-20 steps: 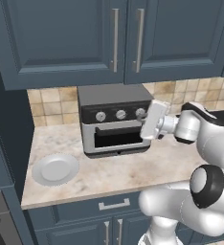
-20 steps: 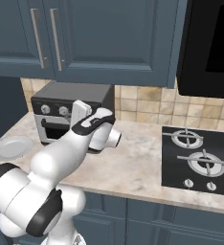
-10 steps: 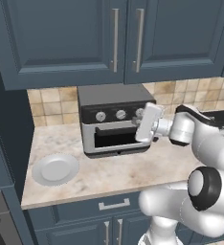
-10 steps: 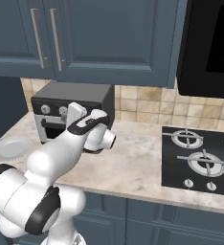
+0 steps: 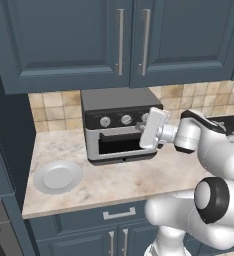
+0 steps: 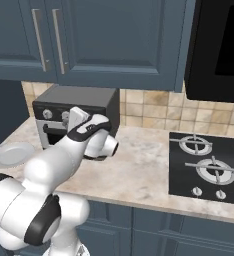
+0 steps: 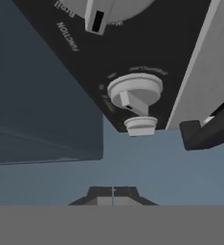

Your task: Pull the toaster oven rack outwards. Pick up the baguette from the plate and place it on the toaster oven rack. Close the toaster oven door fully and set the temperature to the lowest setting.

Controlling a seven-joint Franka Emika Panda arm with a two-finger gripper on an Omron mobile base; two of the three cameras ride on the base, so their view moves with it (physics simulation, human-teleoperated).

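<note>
Bench: marble bench [image 5: 139,182] under dark blue cabinets, toaster oven [image 5: 120,125] against the tiled wall.
Plate: plate [image 5: 58,176] left of oven, nothing on it.
Door: toaster oven door [image 5: 120,141] upright.
Fingers: fingers [image 7: 113,192] closed, nothing between them, pointing at the control strip's right end.
Knob: silver knob [image 7: 134,93] just ahead of the tips, not touching.
Change: hand has moved left, closer to oven front.

Matt black control strip [image 7: 147,43], satin silver knob [image 7: 134,91], mottled stone counter [image 5: 129,177]
</note>
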